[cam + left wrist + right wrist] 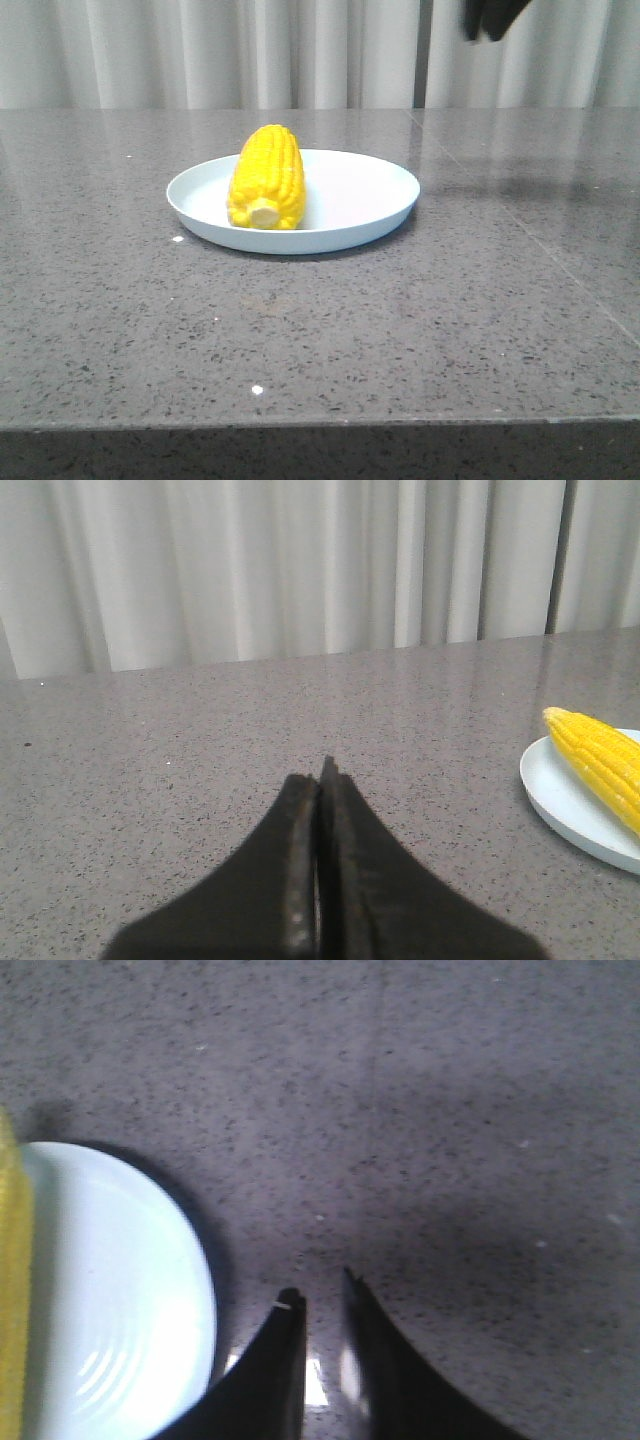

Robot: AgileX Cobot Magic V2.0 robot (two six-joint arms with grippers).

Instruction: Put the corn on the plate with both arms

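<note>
The corn [267, 177] lies on the left side of the plate [360, 205], its pale stub facing the near edge of the table [320, 330]. The plate sits mid-table, toward the far edge. The job looks done. The left pincer [320, 780] is pressed together and holds nothing. The right pincer [322, 1295] hangs above the table beside the plate, a little apart and empty. If it dipped or swung left, it might bump the rim and roll the corn off. The table is gray speckled stone. Pale curtains [250, 50] hang behind.

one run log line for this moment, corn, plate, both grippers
corn: on plate | left gripper: shut, empty | right gripper: slightly open, empty
</note>
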